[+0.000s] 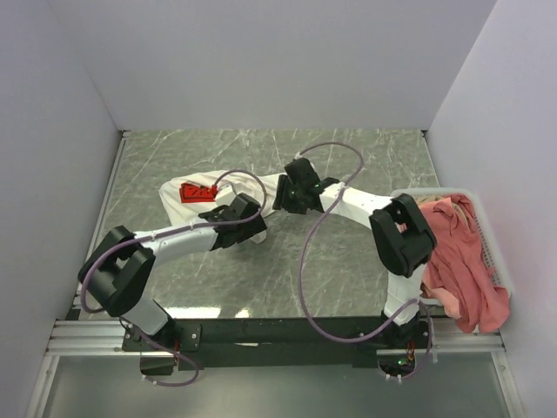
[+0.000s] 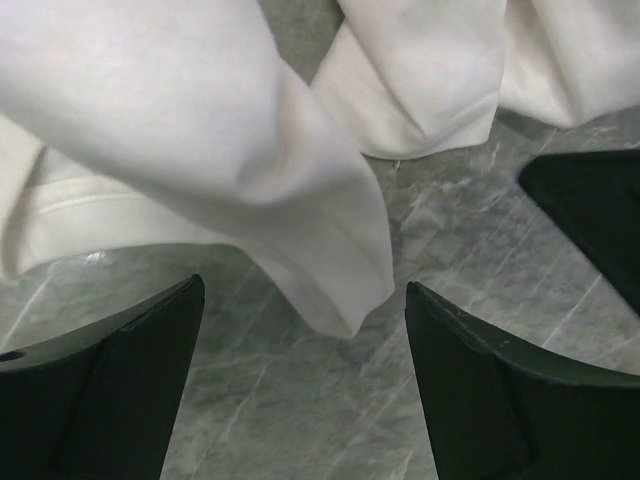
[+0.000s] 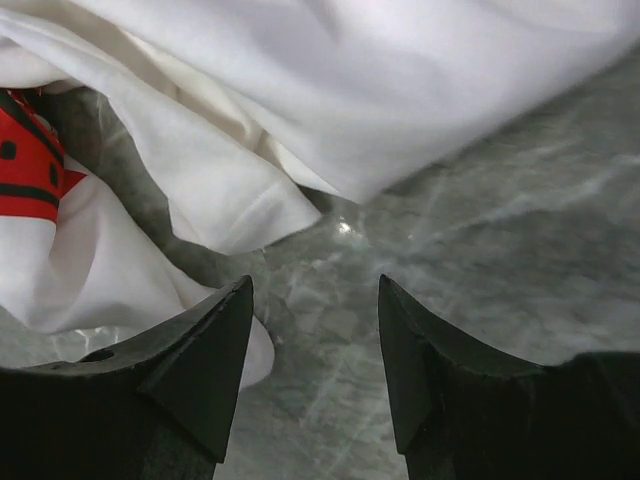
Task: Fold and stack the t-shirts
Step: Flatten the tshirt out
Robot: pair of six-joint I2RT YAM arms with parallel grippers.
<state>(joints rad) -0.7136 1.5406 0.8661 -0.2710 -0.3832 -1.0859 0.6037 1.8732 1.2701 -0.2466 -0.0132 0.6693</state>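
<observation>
1. Seeing the white soft cloth t-shirt (image 1: 170, 202) lying crumpled mid-table on the grey-green marbled tabletop (image 1: 348, 165), its red rectangular chest print (image 1: 198, 192) facing up.
2. Noting a salmon-pink cloth t-shirt (image 1: 457, 252) spilling over the white plastic slatted basket (image 1: 409, 192) at the right edge.
3. Finding the left gripper (image 2: 303, 288) gaping wide, clamping nothing, a loose white fold hanging in the gap.
4. Finding the right gripper (image 3: 315, 285) spread apart too, holding nothing, hovering over bare marble.
5. Losing the white shirt's middle under both arms; failing to make out sleeves or collar.
</observation>
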